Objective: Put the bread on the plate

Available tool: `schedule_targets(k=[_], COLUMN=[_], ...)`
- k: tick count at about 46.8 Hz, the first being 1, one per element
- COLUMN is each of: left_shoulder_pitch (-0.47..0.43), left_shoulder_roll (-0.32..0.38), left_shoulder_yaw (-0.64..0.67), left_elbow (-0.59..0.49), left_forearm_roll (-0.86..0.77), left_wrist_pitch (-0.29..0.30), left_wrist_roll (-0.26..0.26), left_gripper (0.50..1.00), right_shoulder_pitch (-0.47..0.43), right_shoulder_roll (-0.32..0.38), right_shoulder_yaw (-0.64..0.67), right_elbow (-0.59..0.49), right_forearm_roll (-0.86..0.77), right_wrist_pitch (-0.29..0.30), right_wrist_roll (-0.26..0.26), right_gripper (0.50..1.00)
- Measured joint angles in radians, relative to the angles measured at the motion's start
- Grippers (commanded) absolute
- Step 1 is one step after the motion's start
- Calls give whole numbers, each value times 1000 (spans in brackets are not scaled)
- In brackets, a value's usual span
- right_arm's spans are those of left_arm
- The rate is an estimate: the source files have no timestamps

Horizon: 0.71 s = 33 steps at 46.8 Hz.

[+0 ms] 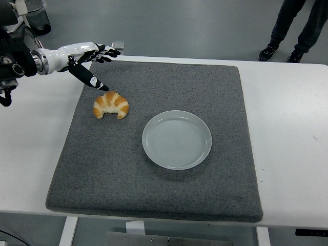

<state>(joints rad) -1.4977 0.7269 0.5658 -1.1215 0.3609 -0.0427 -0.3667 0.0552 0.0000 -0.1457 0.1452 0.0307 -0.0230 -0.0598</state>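
Note:
A golden croissant (111,104) lies on the left part of the grey mat (154,195). To its right, near the mat's middle, sits an empty pale round plate (177,139). My left hand (97,64) reaches in from the upper left, fingers spread and holding nothing. Its thumb tip hangs just above the croissant's far edge, while the other fingers point right over the mat's back left corner. The right arm does not show.
The mat covers most of the white table (292,133). A small clear object (118,45) lies at the table's far edge behind the hand. A person's legs (294,25) stand at the top right, beyond the table.

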Motion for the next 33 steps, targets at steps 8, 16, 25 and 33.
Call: schedule_targets(k=[8,16,25,33], left_shoulder_pitch=[15,32,65,92], left_shoulder_roll=[-33,-59,-83,-88], left_shoulder_yaw=[18,21,24,23], left_elbow=[10,10,35,65], left_forearm_roll=[35,95,159,171], left_wrist_pitch=[15,56,85,110], left_wrist_roll=[-1,-1,0,0], left_gripper=[994,992,988,984], right_shoulder_pitch=[0,0,0,0], right_shoulder_roll=[0,0,0,0], right_shoulder_yaw=[0,0,0,0], right_elbow=[0,0,0,0], right_forearm_roll=[0,0,0,0], right_wrist_pitch=[0,0,0,0], right_wrist_roll=[0,0,0,0], right_gripper=[932,930,932,930])
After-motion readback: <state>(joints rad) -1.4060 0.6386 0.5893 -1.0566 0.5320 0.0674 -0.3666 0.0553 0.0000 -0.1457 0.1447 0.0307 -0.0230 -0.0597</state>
